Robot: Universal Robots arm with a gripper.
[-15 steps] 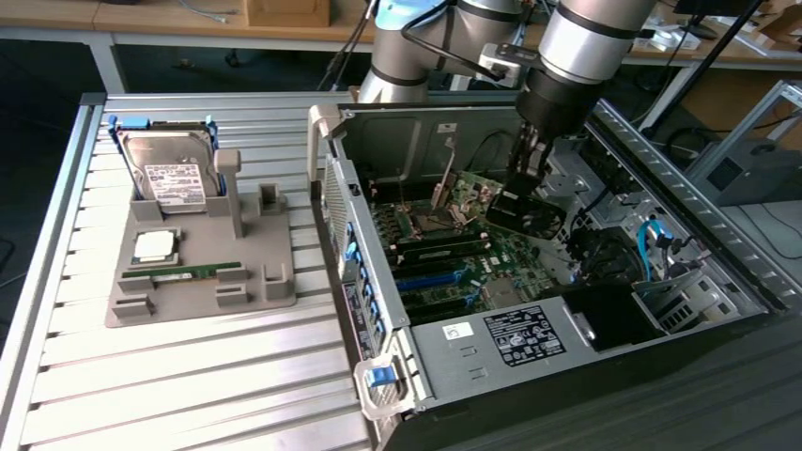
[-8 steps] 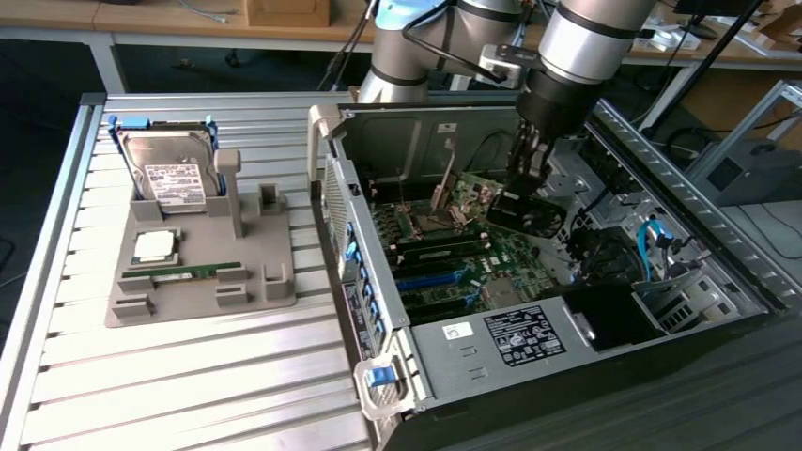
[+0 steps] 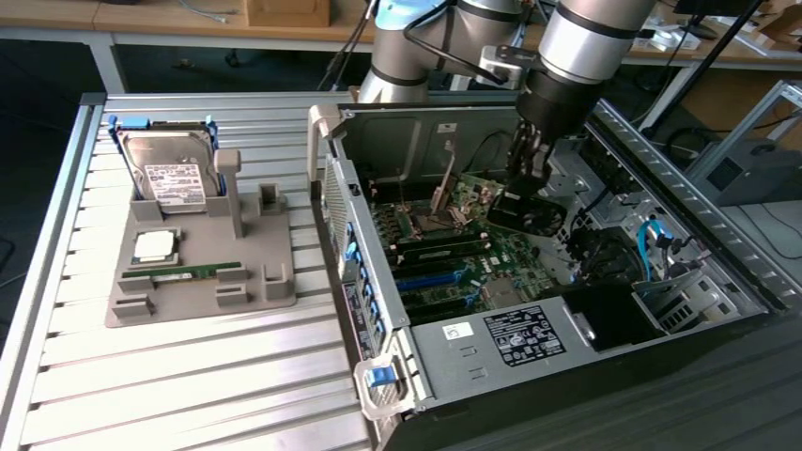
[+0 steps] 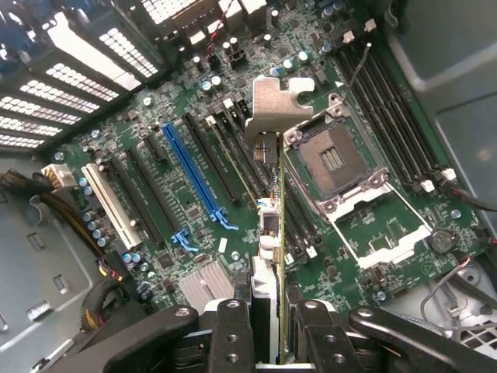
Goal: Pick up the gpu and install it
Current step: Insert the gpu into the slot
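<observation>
The gripper (image 3: 524, 180) is clenched on the gpu (image 3: 524, 212), one finger on each face of the card. The gpu hangs inside the open computer case (image 3: 376, 310), over the motherboard (image 3: 470, 272) near its rear edge. In the wrist view the gpu (image 4: 269, 225) stands edge-on between the CPU socket (image 4: 339, 159) and the black expansion slots (image 4: 225, 155), with the blue slot (image 4: 194, 175) beyond. On the desk (image 3: 188, 385), a grey tray (image 3: 269, 287) beside the case carries the hard drive (image 3: 169, 174), a processor (image 3: 154, 246) and a memory stick (image 3: 182, 271).
</observation>
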